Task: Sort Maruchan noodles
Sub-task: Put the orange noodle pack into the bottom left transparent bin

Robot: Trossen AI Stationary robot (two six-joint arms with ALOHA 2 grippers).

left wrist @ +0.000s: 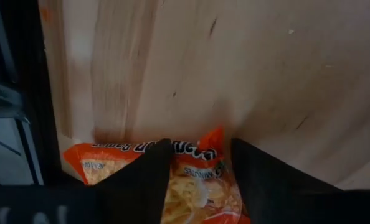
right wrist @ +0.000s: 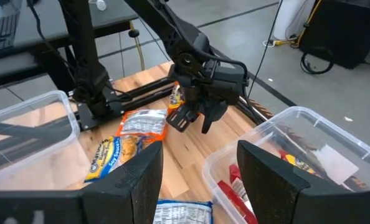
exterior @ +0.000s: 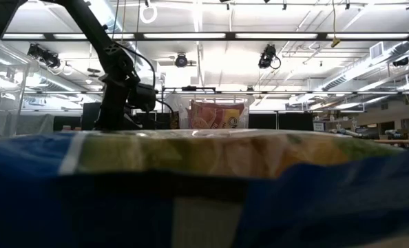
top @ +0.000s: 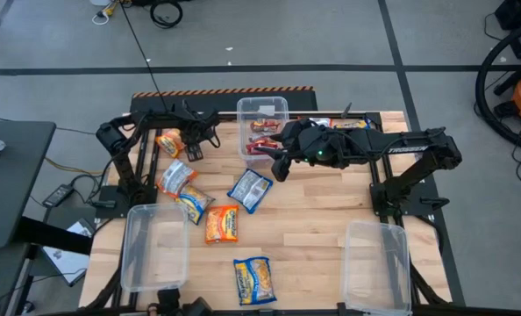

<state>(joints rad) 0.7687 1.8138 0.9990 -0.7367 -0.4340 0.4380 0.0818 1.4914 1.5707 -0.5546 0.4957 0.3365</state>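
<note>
Ramen packets lie flat on the wooden table: an orange one (top: 168, 142) at the far left corner, a red one (top: 176, 175), a blue‑yellow one (top: 193, 202), a blue one (top: 250, 189), another orange (top: 223, 224) and a blue‑yellow one (top: 254, 279) at the near edge. Red packets (right wrist: 235, 183) sit in the far clear bin (top: 263, 104). My left gripper (left wrist: 200, 149) is open with a finger on each side of the orange packet (left wrist: 197, 180); whether it touches, I cannot tell. My right gripper (right wrist: 200, 155) is open in the air beside the far bin (right wrist: 309, 124).
Two more clear bins stand at the near corners, one left (top: 131, 254) and one right (top: 399, 263). More packets (top: 353, 125) lie behind my right arm at the far edge. The near blue‑yellow packet (exterior: 204, 186) fills the lower half of the low view. Bare wood lies mid‑right (top: 322, 211).
</note>
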